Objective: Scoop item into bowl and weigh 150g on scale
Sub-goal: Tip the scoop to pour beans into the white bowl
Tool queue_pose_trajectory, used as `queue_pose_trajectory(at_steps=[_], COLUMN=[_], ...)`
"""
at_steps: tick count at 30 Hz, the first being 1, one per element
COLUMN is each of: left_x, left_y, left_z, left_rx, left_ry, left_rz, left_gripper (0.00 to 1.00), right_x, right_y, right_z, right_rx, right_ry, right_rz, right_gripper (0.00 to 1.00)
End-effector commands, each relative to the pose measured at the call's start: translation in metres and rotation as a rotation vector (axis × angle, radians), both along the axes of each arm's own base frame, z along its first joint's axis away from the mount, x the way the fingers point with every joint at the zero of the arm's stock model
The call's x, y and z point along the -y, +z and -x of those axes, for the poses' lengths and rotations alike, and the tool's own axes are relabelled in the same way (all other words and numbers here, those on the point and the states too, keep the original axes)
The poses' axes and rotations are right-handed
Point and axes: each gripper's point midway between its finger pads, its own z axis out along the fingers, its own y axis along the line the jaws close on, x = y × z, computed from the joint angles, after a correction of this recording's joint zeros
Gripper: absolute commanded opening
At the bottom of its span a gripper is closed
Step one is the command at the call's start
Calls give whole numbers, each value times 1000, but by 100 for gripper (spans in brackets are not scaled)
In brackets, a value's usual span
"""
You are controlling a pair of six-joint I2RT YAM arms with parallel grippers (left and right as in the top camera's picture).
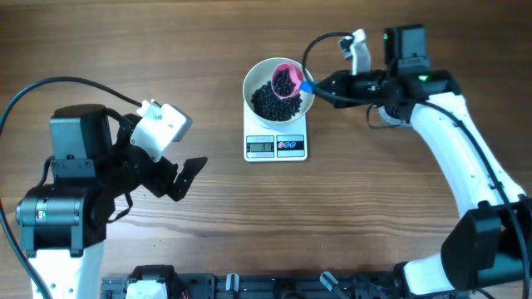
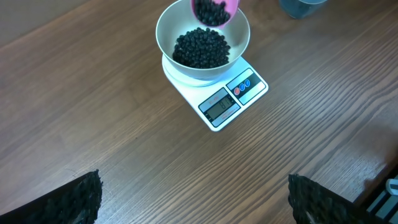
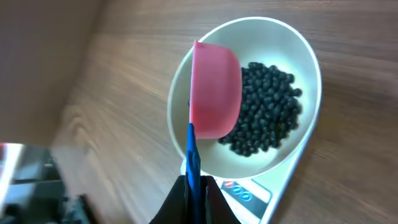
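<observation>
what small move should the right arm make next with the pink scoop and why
Probably tip the pink scoop a little further: it is tilted over the bowl on the scale, and it holds black pellets. Pour slowly; the display is unreadable here.

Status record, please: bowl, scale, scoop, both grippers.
bowl: on the scale
contents: heap of black pellets
pink scoop: tipped over the bowl, pellets inside
right gripper: shut on the scoop's blue handle
left gripper: open, over the table, apart from the scale
display: not legible
</observation>
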Motion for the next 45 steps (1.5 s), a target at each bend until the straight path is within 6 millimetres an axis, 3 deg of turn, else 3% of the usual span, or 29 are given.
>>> queue_pose_trajectory(at_steps=[1, 8, 19, 26, 39, 45], left_x=[1, 1, 1, 1, 1, 1], left_y=[7, 7, 7, 7, 7, 7], left_z=[-1, -1, -1, -1, -1, -1], left_rx=[25, 25, 25, 25, 25, 25], left_ry=[-19, -19, -19, -19, -19, -19], left_rz=[4, 4, 4, 4, 4, 4], left_gripper=[100, 100, 100, 100, 100, 100], right_x=[1, -8, -17, -14, -30, -25], right_y=[0, 2, 9, -5, 0, 1], right_z=[-8, -14, -17, -24, -18, -23], right_rx=[120, 311, 393, 540, 575, 585], right_ry=[-3, 125, 172, 241, 288, 265], right_rz=[138, 254, 267, 594, 571, 604], right_gripper=[5, 5, 5, 4, 4, 4])
